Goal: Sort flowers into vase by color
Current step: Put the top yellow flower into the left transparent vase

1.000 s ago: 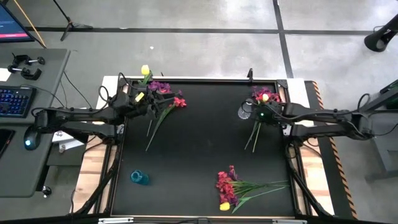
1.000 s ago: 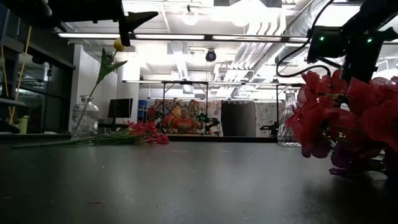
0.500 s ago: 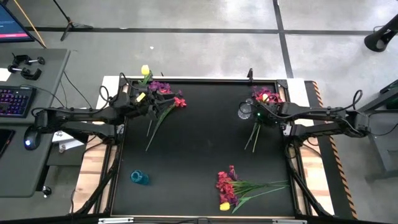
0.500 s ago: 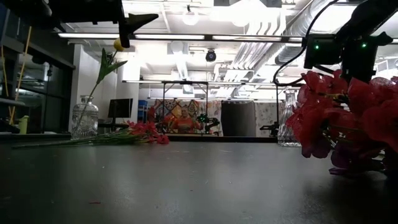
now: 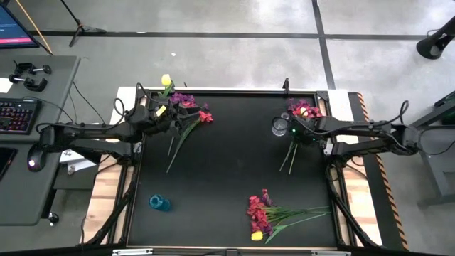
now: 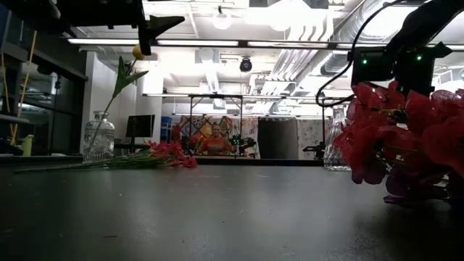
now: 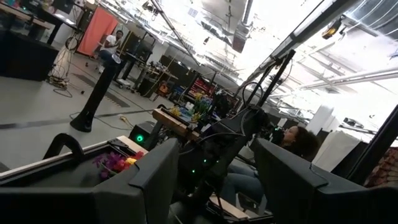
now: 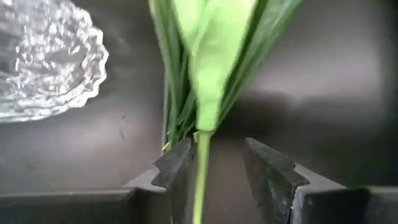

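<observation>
A red-pink and yellow bunch lies at the table's far right, its green stems running toward the near edge beside a clear glass vase. My right gripper hovers over these stems, open, pointing down. In the right wrist view one stem runs between its fingers, and I cannot tell whether it touches them. A purple and red bunch lies at the far left. One yellow flower stands in the left vase. My left gripper waits open above that bunch.
A third bunch of red, purple and yellow flowers lies near the table's near edge, stems pointing right. A small blue object sits at the near left. The middle of the black table is bare. A desk with keyboard and mouse stands left.
My right gripper has drifted a little toward the table's left, closer to the glass vase, staying over the stems. The flowers and the left arm have kept still.
</observation>
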